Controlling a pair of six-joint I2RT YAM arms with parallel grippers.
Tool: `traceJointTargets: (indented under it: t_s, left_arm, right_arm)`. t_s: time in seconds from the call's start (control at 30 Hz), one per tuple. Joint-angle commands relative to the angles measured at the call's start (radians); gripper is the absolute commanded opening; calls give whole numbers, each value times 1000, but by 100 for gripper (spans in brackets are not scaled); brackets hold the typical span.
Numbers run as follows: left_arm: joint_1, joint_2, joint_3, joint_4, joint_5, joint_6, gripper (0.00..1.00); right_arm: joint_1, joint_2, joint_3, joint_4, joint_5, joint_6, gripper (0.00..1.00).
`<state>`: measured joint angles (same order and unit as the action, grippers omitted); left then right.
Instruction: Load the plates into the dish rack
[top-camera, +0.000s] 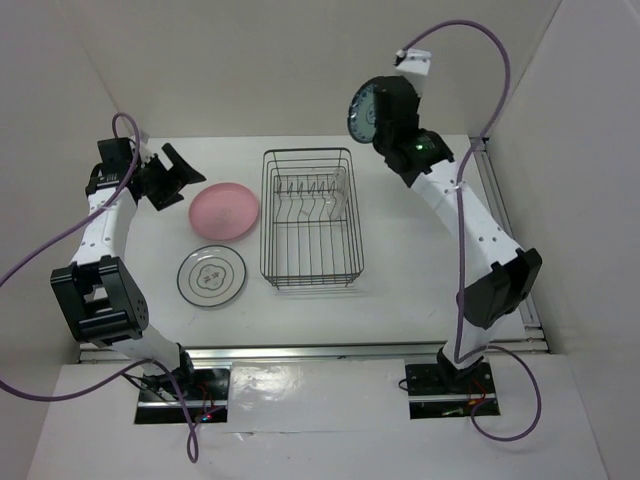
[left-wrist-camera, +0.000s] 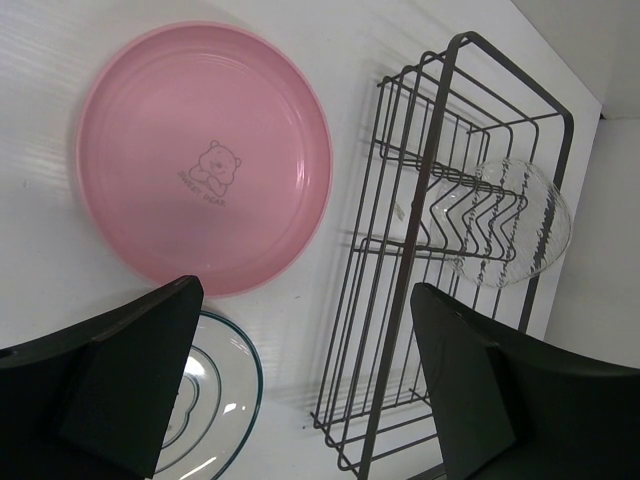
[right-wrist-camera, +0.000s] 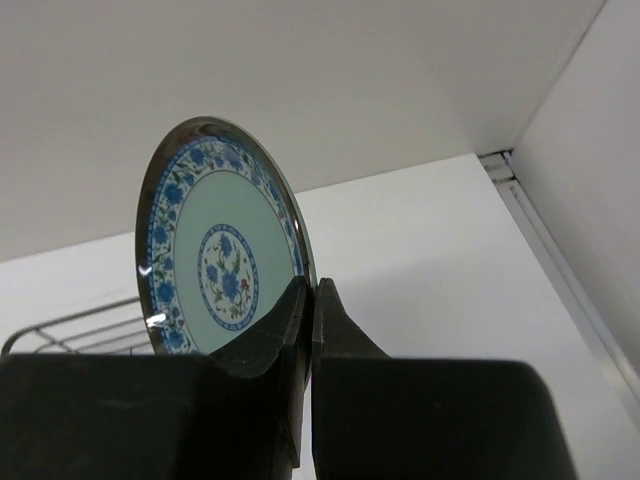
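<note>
Your right gripper (right-wrist-camera: 308, 290) is pinching the blue-patterned teal plate (right-wrist-camera: 215, 250) with only a thin bite on its lower rim. The fingers are pressed together on the edge, and the plate stands upright above them, high in the air. The dish rack (top-camera: 308, 152) lies well below that gripper, off toward the left arm's side. The narrow grip is your main worry: most of the plate sits above the fingers, so a quick swing or wrist roll could make it pivot or slip out and drop onto the wire. Mind the descent too. The clear glass plate (left-wrist-camera: 510, 225) already sits among the slot prongs, though I cannot tell whether it is upright or leaning, and it is hard to see. Pick its slot and you will knock rim against glass. Land the edge on top of a prong and the plate may topple when you let go. Your left gripper (left-wrist-camera: 308, 290) is spread wide and holds nothing. The pink plate (left-wrist-camera: 200, 150) lies just beyond its fingertips, the white dark-rimmed plate (left-wrist-camera: 215, 400) beneath one finger, and the rack beside the other. If both arms head for the rack together, they could collide.
</note>
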<state>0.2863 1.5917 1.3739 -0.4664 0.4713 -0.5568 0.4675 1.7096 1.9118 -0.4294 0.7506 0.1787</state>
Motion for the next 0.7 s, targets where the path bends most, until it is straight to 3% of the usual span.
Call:
traceJointTargets:
  t_s: [0.0,0.07,0.23,0.67]
  left_arm:
    - [1,-35,-7,26,9,3,99]
    - [1,-44,-7,26,9,3,99]
    - [1,-44,-7,26,9,3,99]
    - [1,-53,-16,26,20,3,99]
  right_arm:
    - [153,54,90,-29,197,-161,0]
    - [222,90,116,-44,303,-180,0]
    - [293,111,104,-45,357,-200,0]
    - [330,220,93,-57,472,-233,0]
